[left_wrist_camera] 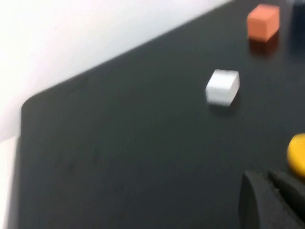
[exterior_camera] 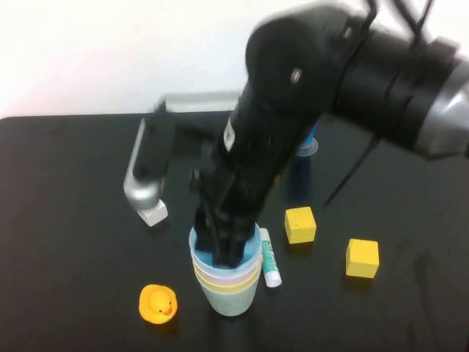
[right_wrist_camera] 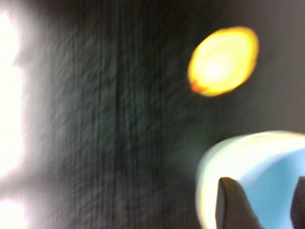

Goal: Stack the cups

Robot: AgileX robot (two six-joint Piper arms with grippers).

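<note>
My left gripper [left_wrist_camera: 274, 198] hangs high over the left part of the black table [exterior_camera: 66, 220], its fingers clenched together with nothing between them. Past it on the tabletop sits a small white block [left_wrist_camera: 222, 87], and farther back an orange block [left_wrist_camera: 263, 21].

Going right along the front of the table, a yellow rubber duck [exterior_camera: 157, 303] stands just beside the cups [exterior_camera: 226, 282]. The cups are nested upright into one stack near the front middle of the table: a mint green one is outermost at the bottom, a yellow rim and a pale rim show above it, and the light blue cup sits on top.

My right gripper [exterior_camera: 229, 246] is up above the mouth of that top blue cup. Its fingers [right_wrist_camera: 231, 202] stand apart above the cup, released and not pinching the wall.

Just right of the stack a glue stick [exterior_camera: 270, 257] lies on the table, touching or nearly touching it. Further right are two yellow blocks [exterior_camera: 300, 224], apart from each other.
</note>
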